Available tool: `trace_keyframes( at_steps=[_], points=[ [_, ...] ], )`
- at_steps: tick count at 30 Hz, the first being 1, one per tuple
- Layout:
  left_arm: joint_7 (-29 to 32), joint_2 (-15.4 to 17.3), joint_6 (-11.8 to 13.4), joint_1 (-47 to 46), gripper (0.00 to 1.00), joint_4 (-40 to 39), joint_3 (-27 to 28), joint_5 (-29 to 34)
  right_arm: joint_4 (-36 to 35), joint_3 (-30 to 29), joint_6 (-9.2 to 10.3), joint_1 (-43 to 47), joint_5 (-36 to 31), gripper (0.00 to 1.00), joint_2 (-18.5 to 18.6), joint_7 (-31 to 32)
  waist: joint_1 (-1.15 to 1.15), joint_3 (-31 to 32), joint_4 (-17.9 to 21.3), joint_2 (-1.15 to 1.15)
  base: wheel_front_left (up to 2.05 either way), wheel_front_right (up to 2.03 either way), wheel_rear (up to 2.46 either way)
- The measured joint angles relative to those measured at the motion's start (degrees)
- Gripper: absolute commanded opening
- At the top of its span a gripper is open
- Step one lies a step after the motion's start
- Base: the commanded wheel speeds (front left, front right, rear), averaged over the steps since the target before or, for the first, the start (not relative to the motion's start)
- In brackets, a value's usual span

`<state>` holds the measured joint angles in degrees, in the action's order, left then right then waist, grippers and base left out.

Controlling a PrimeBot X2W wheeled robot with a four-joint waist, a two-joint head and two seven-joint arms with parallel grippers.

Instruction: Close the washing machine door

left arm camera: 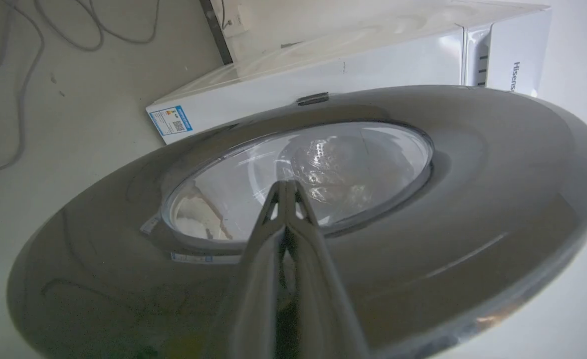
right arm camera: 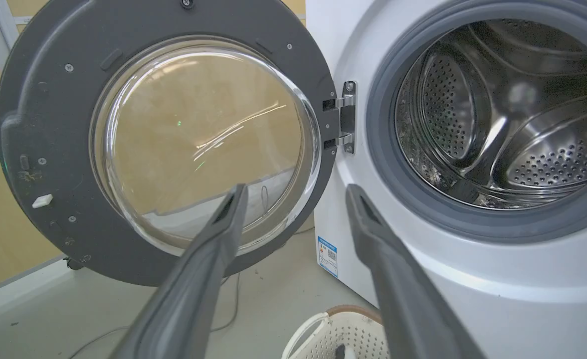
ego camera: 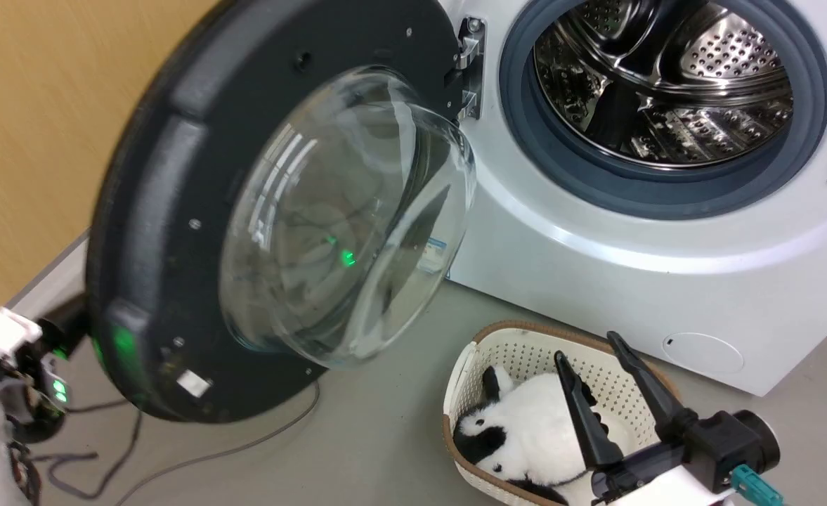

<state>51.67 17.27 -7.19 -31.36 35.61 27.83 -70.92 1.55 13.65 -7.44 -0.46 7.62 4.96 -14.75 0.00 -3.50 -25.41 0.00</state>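
Left gripper (left arm camera: 286, 185) sits behind the washing machine door (left arm camera: 473, 209), fingers pinched together at its glossy face; right gripper (ego camera: 587, 346) low at five o'clock, fingers wide; door open, nine o'clock of the drum (ego camera: 666, 77).

The left gripper (left arm camera: 286, 185) has its fingers pressed together, tips lying over the middle of the window (left arm camera: 353, 164) in the glossy door (left arm camera: 473, 209) (whether they touch it cannot be told). Beyond the door stands the white machine (left arm camera: 373, 60), a blue label (left arm camera: 171, 120) at its corner, with cables (left arm camera: 21, 99) on the floor (left arm camera: 89, 164).
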Motion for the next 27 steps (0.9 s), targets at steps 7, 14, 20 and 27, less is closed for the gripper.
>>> trace_keyframes(
  at_steps=[7,14,20,27],
  points=[
    [7.2,-3.5,0.34,5.6,0.0,-8.71,-3.22,-1.55,0.16,-1.37,0.0,0.01,0.53,1.0,-0.21,0.0,0.0,0.9,0.76,0.0,0.0,0.0,0.0],
    [12.43,-8.81,2.2,12.54,0.0,-20.18,-6.69,-2.88,0.2,-2.63,0.0,0.06,0.6,1.0,-0.87,0.0,0.0,1.46,3.34,0.0,0.0,0.0,0.0],
    [14.94,-12.24,3.0,19.29,0.0,-28.56,-10.33,-3.98,0.2,-3.41,0.0,0.3,0.6,1.0,-1.3,0.0,0.0,1.71,6.74,0.0,0.0,0.0,0.0],
    [12.69,-13.8,3.07,24.15,0.0,-34.73,-15.8,-5.89,-0.25,-4.37,0.0,0.57,0.6,1.0,-1.45,0.01,0.0,1.26,12.5,0.0,0.0,0.0,0.0]
  ],
)
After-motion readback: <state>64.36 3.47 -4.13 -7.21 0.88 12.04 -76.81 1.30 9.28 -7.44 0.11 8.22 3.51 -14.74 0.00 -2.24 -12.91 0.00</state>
